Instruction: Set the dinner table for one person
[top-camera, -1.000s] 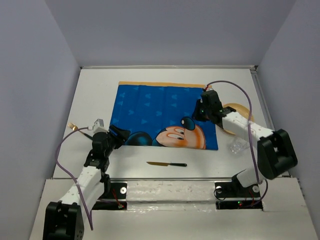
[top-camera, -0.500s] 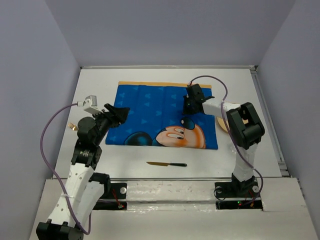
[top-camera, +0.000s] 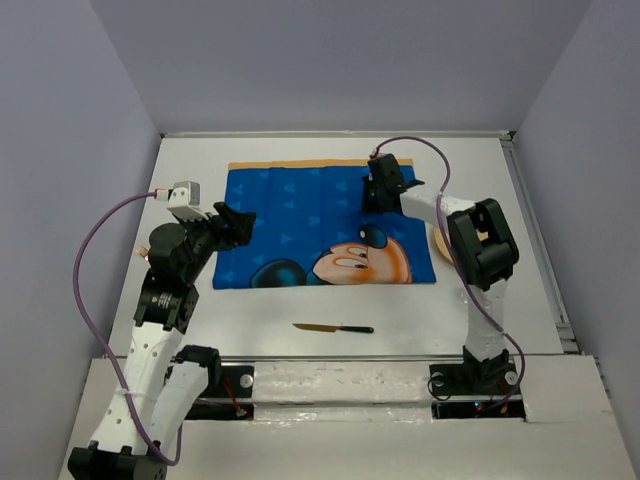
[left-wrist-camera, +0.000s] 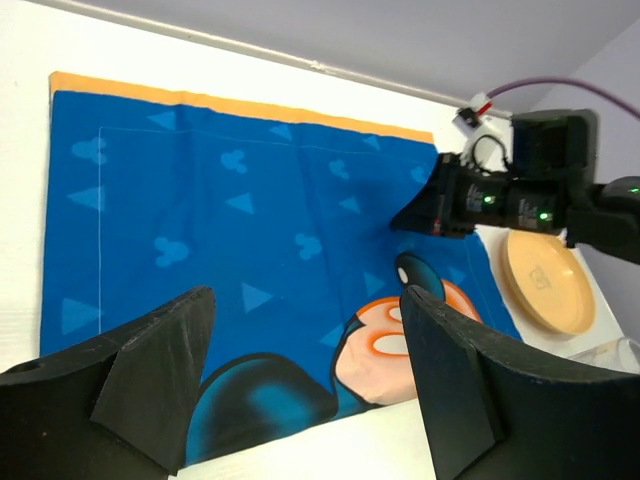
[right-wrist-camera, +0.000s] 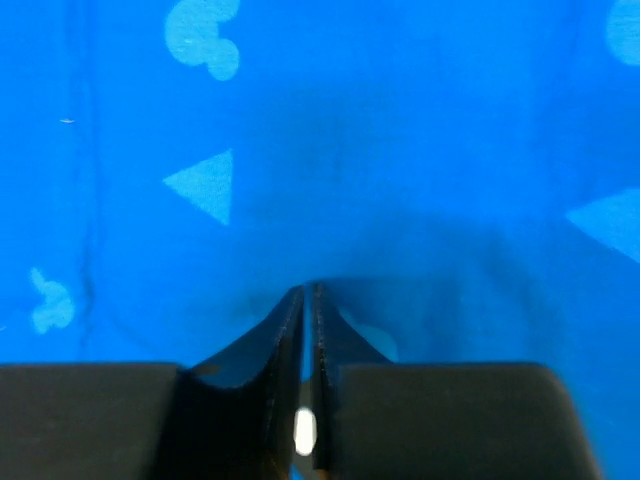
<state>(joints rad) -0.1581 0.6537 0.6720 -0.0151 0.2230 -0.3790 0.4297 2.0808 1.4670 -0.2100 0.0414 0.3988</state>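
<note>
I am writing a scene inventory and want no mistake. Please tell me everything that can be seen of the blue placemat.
The blue placemat is a rectangular cloth lying mostly flat on the white table. It carries pale Mickey heads and triangles, a stitched inner line, an orange band along the far edge, and a large Mickey face towards the near edge. The right gripper is shut and presses on it in its far right part, pushing the cloth.
</note>
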